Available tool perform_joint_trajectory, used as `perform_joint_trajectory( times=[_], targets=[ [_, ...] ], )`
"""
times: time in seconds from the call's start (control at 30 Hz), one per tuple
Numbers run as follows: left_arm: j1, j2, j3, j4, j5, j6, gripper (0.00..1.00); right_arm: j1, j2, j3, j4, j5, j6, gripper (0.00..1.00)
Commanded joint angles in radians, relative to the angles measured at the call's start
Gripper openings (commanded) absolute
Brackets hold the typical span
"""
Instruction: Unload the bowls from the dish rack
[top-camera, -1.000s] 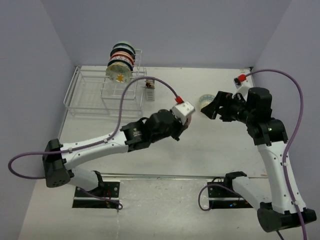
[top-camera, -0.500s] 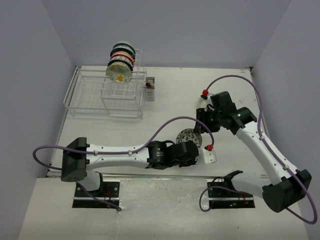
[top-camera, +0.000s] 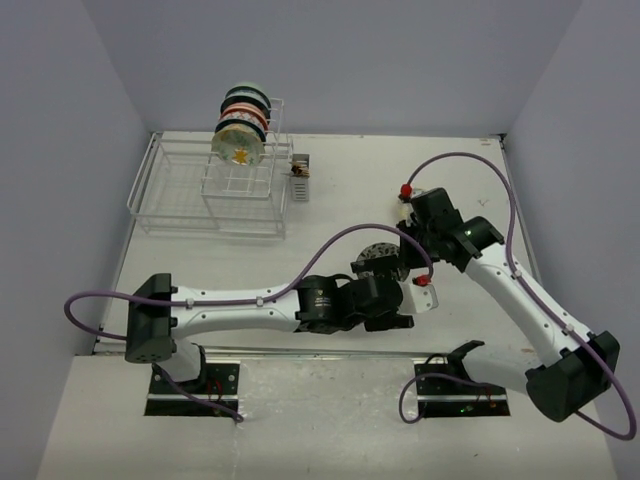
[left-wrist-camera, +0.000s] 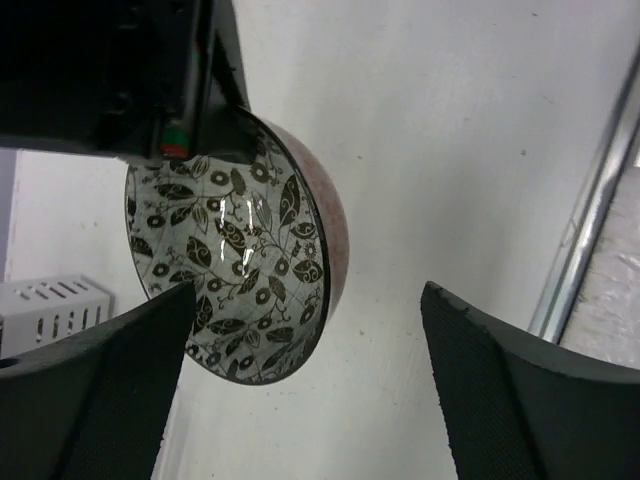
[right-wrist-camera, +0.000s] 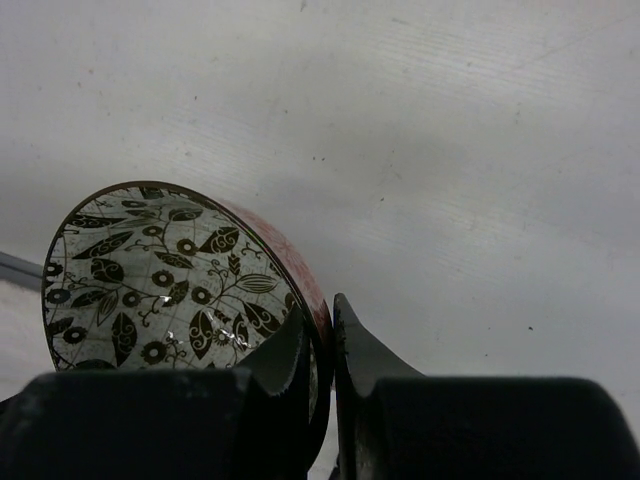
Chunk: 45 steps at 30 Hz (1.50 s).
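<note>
Right pincer clamps leaf-patterned bowl rim; left pincer spread wide, empty

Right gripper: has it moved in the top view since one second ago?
Yes. The right gripper has come nearer to the metal rail at the near edge, gripping the leaf-patterned bowl.

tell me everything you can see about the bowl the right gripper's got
The patterned bowl is small and round, seemingly glazed ceramic: pale crackled inside with black leaves and flowers, reddish-brown outside. It is tipped on edge over the white table, its rim pinched by the right gripper. Nothing else clearly touches it.
</note>
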Motion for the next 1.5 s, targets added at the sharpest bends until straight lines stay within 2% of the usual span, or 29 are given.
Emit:
perform_joint_trajectory(
  times=[0.0, 0.1, 0.2, 0.3, 0.37, 0.5, 0.7, 0.97, 1.2, 1.47],
  targets=[
    [0.005, -0.044, 0.032, 0.08, -0.179, -0.065, 1.0, -0.035, 0.01, 0.075, 0.134, 0.089, 0.085, 0.0],
    [0.005, -0.122, 0.021, 0.081, -0.208, -0.129, 1.0, -0.191, 0.071, 0.097, 0.244, 0.079, 0.133, 0.0],
    [0.005, -0.244, 0.001, 0.077, -0.324, -0.236, 1.0, -0.304, 0.177, 0.132, 0.338, 0.121, 0.185, 0.0],
    [0.01, -0.35, -0.035, 0.081, -0.438, -0.368, 1.0, -0.389, 0.243, 0.144, 0.444, 0.119, 0.249, 0.0],
    [0.031, -0.398, -0.06, 0.057, -0.466, -0.474, 1.0, -0.435, 0.3, 0.143, 0.531, 0.123, 0.298, 0.0],
    [0.058, -0.528, -0.1, 0.003, -0.489, -0.588, 1.0, -0.473, 0.375, 0.129, 0.666, 0.125, 0.326, 0.0],
    [0.065, -0.645, -0.14, -0.068, -0.506, -0.658, 1.0, -0.524, 0.494, 0.166, 0.714, 0.057, 0.34, 0.0],
    [0.067, -0.664, -0.189, -0.057, -0.498, -0.674, 1.0, -0.542, 0.531, 0.091, 0.792, 0.008, 0.372, 0.04],
    [0.067, -0.694, -0.233, -0.045, -0.485, -0.701, 1.0, -0.543, 0.564, 0.095, 0.806, -0.018, 0.363, 0.15],
    [0.068, -0.731, -0.25, -0.048, -0.486, -0.709, 1.0, -0.543, 0.574, 0.069, 0.804, -0.017, 0.369, 0.16]
  ],
)
